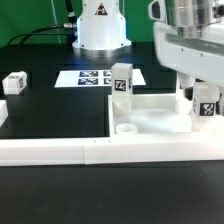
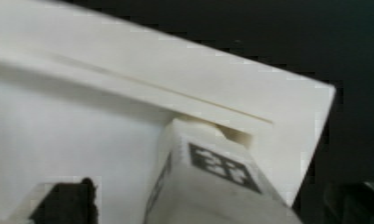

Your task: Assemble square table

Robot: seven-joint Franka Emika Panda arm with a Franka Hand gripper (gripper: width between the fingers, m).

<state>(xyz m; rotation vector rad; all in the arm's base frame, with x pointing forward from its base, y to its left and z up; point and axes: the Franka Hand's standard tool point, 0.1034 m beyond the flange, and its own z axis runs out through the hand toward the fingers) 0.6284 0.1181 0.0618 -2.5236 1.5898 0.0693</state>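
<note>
The square tabletop (image 1: 155, 118) is a white slab with a raised rim, lying flat behind the border wall. It fills most of the wrist view (image 2: 95, 110). One tagged leg post (image 1: 121, 82) stands upright at its far corner on the exterior view's left. My gripper (image 1: 200, 93) is over the near corner on the exterior view's right and straddles a second tagged leg post (image 1: 207, 104), which stands upright there. In the wrist view this post (image 2: 216, 170) sits at the slab's corner between my fingers (image 2: 70, 200). A white gap shows beside one finger, so the jaws are open.
A third leg post (image 1: 14, 82) lies on the black table at the exterior view's left. The marker board (image 1: 92, 78) lies in front of the robot base (image 1: 100, 28). The long low white border wall (image 1: 90, 152) runs along the front.
</note>
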